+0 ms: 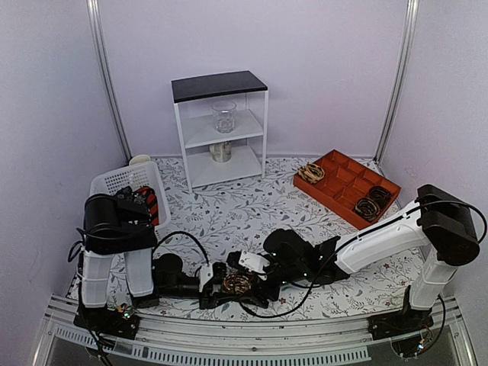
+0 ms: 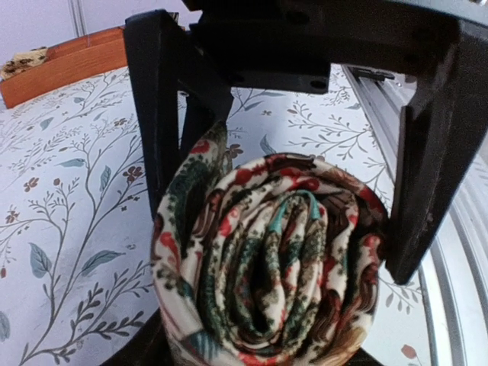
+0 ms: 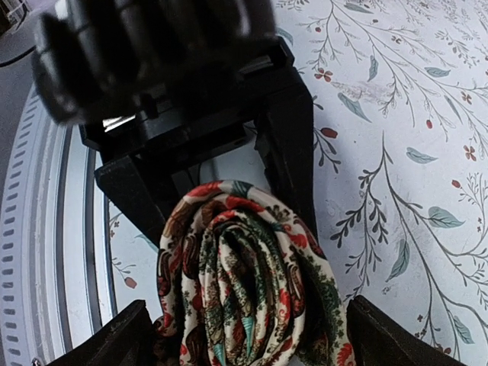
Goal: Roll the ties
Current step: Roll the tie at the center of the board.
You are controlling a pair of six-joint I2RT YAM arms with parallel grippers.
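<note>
The rolled tie is pinched at the near edge of the table by the half-open left gripper. The right gripper is spread wide around it. Even pressure is needed so coils are not loosened.

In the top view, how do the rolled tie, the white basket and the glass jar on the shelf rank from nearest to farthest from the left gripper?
1. The rolled tie, between the jaws of the left gripper, near the front centre.
2. The white basket, at the left side of the table.
3. The glass jar, on the shelf unit at the far back.
</note>
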